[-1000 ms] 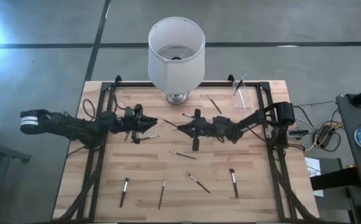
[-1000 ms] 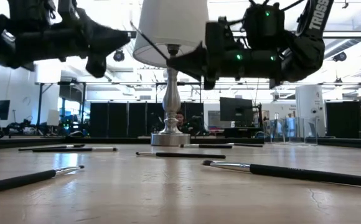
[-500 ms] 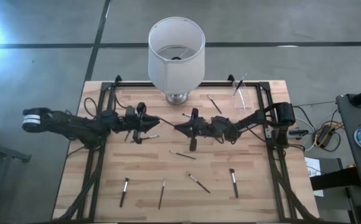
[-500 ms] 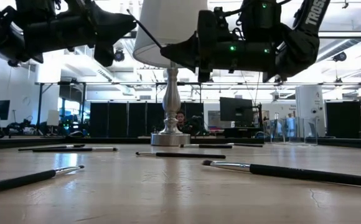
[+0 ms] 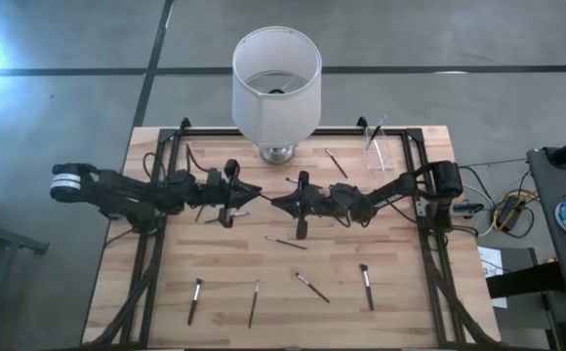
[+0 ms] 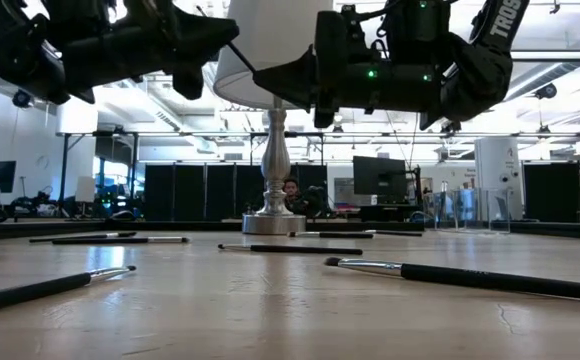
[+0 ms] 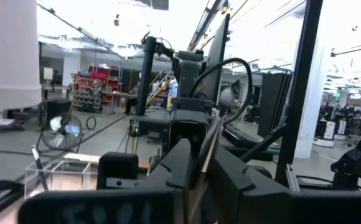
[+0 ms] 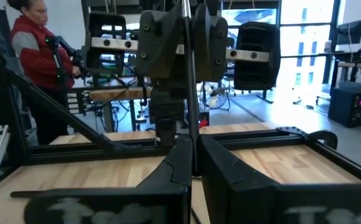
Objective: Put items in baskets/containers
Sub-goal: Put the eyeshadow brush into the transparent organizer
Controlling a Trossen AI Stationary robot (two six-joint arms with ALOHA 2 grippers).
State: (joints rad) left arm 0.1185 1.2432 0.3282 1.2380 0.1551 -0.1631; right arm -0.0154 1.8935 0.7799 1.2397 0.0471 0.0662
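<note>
Task barely begun, by my read; near edge of the wooden table (image 5: pixel 215 268) has four loose makeup brushes (image 5: pixel 366 286) lying flat in a rough row, well apart from each other; one more brush, the mid-table brush (image 5: pixel 286 243), lies just behind them; none of these near the cup.

Above mid-table both arms meet tip to tip, raised off the wood; right gripper (image 5: pixel 276 202) is clenched on a thin held brush (image 8: pixel 190 93), handle running straight out between its fingers toward the other arm; left gripper (image 5: pixel 247 191) faces it, fingers drawn in narrow with the same handle between them in the left wrist view, so both seem to grasp one brush; looks like a handover, though how firmly the left one pinches is hard to tell.

Farther back, two brushes by the lamp (image 5: pixel 336 163) lie on the wood near the lamp base; another lies under the left arm.

Far right corner: clear cup (image 5: pixel 380 151) stands upright with one brush in the cup (image 5: pixel 375 130) leaning out; so one item stowed, one in the air, the rest left; white lampshade (image 5: pixel 276 83) stands at the far edge, not the target.
</note>
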